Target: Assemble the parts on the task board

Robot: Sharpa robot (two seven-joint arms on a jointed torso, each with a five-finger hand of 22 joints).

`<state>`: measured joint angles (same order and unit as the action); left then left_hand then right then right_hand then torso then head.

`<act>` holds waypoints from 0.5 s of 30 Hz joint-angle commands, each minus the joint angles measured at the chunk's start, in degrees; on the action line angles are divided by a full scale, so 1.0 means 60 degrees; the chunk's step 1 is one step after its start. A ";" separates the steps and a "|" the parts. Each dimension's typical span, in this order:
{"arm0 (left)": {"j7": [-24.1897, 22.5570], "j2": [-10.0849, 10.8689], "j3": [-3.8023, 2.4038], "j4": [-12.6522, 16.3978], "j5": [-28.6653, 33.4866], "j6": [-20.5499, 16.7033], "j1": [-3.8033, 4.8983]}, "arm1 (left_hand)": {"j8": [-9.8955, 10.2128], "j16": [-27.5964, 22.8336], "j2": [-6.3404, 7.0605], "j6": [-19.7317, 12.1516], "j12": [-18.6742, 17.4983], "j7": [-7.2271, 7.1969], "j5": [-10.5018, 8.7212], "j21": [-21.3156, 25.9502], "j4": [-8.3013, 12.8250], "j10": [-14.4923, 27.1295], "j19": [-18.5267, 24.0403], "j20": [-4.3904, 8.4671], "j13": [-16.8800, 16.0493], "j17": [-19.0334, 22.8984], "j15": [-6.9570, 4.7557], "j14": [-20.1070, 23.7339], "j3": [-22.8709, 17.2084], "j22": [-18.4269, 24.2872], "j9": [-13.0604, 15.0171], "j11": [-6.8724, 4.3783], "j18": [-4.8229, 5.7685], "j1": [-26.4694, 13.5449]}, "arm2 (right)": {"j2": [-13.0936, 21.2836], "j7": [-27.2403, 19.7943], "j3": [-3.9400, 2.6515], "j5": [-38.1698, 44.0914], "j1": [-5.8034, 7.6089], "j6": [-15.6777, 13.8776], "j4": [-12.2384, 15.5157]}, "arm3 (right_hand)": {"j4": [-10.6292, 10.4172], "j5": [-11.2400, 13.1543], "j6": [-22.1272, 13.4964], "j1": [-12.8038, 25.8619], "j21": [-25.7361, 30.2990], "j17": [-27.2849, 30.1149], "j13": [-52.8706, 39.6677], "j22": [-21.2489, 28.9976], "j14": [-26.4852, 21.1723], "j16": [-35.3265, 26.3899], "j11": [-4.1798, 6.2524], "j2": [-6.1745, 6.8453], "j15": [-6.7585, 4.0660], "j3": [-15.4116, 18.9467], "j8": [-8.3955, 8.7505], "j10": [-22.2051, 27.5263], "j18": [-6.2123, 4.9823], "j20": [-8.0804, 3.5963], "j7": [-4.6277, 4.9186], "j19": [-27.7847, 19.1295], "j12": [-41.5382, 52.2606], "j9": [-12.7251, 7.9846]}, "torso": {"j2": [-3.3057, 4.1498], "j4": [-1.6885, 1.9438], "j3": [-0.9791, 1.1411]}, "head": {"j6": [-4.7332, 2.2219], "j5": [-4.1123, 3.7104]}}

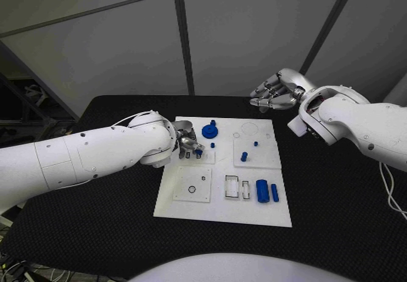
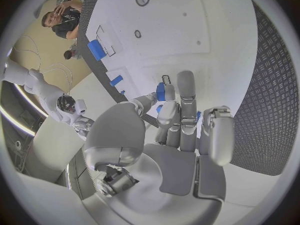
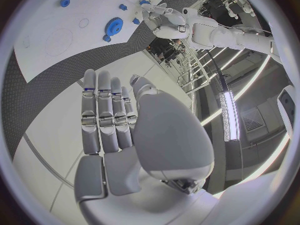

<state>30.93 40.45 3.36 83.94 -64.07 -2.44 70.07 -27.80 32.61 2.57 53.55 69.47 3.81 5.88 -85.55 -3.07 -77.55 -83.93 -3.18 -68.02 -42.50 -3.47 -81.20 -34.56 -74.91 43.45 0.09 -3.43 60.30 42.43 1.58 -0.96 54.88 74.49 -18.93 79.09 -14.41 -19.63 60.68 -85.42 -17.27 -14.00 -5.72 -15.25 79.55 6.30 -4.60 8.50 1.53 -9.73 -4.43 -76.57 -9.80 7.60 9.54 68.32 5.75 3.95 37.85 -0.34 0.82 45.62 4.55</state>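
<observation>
The white task board (image 1: 222, 202) lies in the middle of the black table. My left hand (image 1: 188, 144) hovers over its far left block and pinches a small blue part (image 2: 160, 91) between thumb and fingertip, close to the board's surface. A blue gear (image 1: 209, 130) sits just beyond that hand, also seen from the right wrist (image 3: 114, 25). A blue peg (image 1: 244, 157) stands in the far right block. Two blue cylinders (image 1: 263, 191) lie at the near right. My right hand (image 1: 276, 91) hangs in the air past the board's far right corner, fingers stretched out, holding nothing.
A white block with a round hole (image 1: 193, 185) and rectangular slots (image 1: 232, 186) occupy the board's near half. Black table (image 1: 339, 194) surrounds the board on all sides. Grey wall panels stand behind the table's far edge.
</observation>
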 commanded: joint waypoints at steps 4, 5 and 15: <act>0.0019 -0.0031 -0.0003 -0.0003 -0.0571 0.0385 0.0003 | -0.0063 -0.0043 -0.0076 -0.0032 0.0049 -0.0031 0.0052 -0.0037 0.1455 -0.0149 -0.0251 0.0039 -0.0025 -0.0010 -0.0017 -0.0021 -0.1501 -0.1471 0.0026 -0.0105 0.0293 -0.0025 | -0.0026 -0.0050 -0.0005 0.0011 0.0020 0.0068 -0.0003 | 0.0033 -0.0033 -0.0066 0.0066 0.0022 -0.0015 -0.0013 0.0012 -0.0044 -0.0006 -0.0028 -0.0005 0.0018 0.0002 -0.0022 0.0057 -0.0094 -0.0009 -0.0032 0.0027 -0.0003 0.0000 | 0.0000 -0.0004 0.0000 | 0.0016 0.0019; 0.0021 -0.0035 -0.0003 -0.0005 -0.0582 0.0400 0.0001 | -0.0066 -0.0045 -0.0075 -0.0031 0.0053 -0.0032 0.0053 -0.0038 0.1458 -0.0151 -0.0252 0.0039 -0.0028 -0.0009 -0.0018 -0.0022 -0.1504 -0.1473 0.0031 -0.0106 0.0294 -0.0026 | -0.0028 -0.0052 -0.0005 0.0011 0.0020 0.0076 -0.0006 | 0.0033 -0.0033 -0.0066 0.0066 0.0022 -0.0015 -0.0013 0.0012 -0.0044 -0.0006 -0.0028 -0.0005 0.0018 0.0002 -0.0022 0.0057 -0.0094 -0.0009 -0.0032 0.0027 -0.0003 0.0000 | -0.0002 0.0002 0.0000 | 0.0021 0.0018; 0.0034 -0.0053 0.0001 -0.0022 -0.0702 0.0593 -0.0027 | -0.0088 -0.0052 -0.0071 -0.0028 0.0066 -0.0042 0.0072 -0.0018 0.1490 -0.0156 -0.0232 0.0044 -0.0039 -0.0014 -0.0025 -0.0023 -0.1543 -0.1446 0.0066 -0.0117 0.0286 -0.0026 | -0.0045 -0.0057 -0.0004 0.0013 0.0019 0.0164 -0.0025 | 0.0002 -0.0030 -0.0081 0.0118 0.0037 -0.0042 -0.0030 0.0020 -0.0054 -0.0013 -0.0042 -0.0003 0.0028 0.0018 -0.0018 0.0071 -0.0090 -0.0001 -0.0021 0.0020 -0.0004 -0.0002 | -0.0003 -0.0001 0.0005 | 0.0046 0.0063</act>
<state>30.95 40.17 3.36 83.83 -67.01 -0.34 69.90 -28.23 32.61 2.85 53.43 69.47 3.68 6.17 -85.55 -2.60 -77.75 -83.93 -3.18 -68.20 -42.49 -3.47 -81.22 -35.02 -74.91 43.78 -0.11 -3.43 60.02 42.21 1.58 -0.95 54.89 74.48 -18.55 78.95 -14.41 -19.62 60.52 -85.42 -17.27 -14.20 -5.85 -15.19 79.55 6.30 -4.82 8.51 1.53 -9.73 -4.43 -76.35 -9.80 7.60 9.38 68.32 5.75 3.95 37.84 -0.33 0.83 45.85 4.88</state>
